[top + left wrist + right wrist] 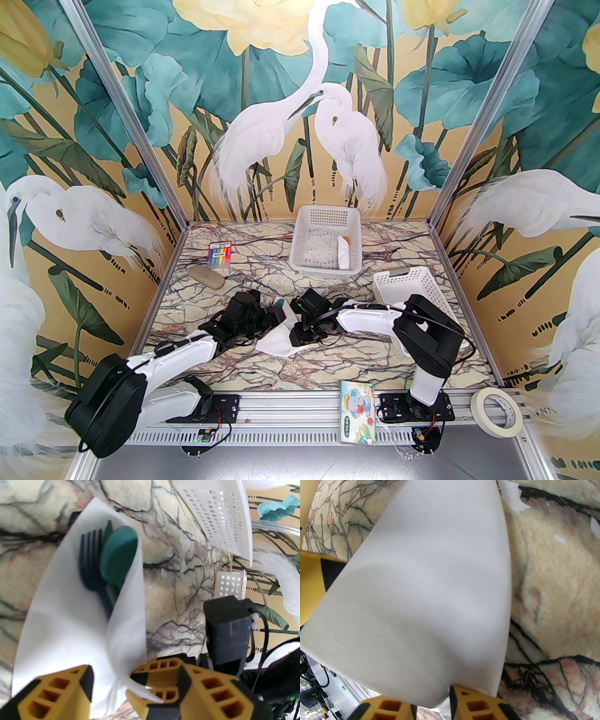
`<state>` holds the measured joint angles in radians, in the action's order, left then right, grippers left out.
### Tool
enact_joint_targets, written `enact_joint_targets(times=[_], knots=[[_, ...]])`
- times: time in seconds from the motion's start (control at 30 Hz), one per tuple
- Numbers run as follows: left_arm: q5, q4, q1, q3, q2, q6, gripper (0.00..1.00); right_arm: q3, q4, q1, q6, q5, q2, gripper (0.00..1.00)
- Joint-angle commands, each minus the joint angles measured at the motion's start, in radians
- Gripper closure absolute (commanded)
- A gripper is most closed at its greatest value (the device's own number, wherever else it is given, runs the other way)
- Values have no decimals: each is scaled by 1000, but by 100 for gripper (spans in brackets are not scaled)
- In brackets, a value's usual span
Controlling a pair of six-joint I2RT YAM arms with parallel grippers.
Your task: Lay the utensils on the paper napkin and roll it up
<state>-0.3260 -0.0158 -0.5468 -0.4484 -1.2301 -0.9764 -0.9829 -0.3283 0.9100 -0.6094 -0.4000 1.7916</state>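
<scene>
The white paper napkin point(70, 630) lies on the marble table between the two arms, its right side lifted and curled over the utensils. A dark blue fork point(90, 559) and a teal spoon point(118, 556) rest side by side on it, their handles hidden under the fold. My right gripper point(432, 705) is shut on the napkin's point(431, 592) raised edge; its yellow fingers point(161, 667) pinch the paper. My left gripper point(134, 669) stands open just above the napkin's near end, one finger on either side of the fold. From above, both grippers point(269, 318) point(304, 335) meet over the napkin point(276, 344).
A white basket point(300, 243) at the back holds a paper-wrapped utensil point(343, 251). A second white basket point(412, 286) tilts behind the right arm. A marker pack point(219, 255) and a beige stone point(206, 276) lie at left. A tissue pack point(358, 410) and tape roll point(497, 412) sit at the near rail.
</scene>
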Motion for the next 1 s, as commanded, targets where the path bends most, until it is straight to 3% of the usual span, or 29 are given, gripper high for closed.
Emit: enact_joint_targets(times=[0.0, 0.57, 0.97], knots=[[-41, -21, 7, -20, -30, 10, 44, -1, -17, 7, -9, 13, 18, 68], [-4, 30, 7, -6, -24, 53, 70, -11, -31, 9, -3, 26, 11, 67], [37, 72, 7, 10, -26, 89, 92, -33, -36, 9, -1, 24, -7, 56]])
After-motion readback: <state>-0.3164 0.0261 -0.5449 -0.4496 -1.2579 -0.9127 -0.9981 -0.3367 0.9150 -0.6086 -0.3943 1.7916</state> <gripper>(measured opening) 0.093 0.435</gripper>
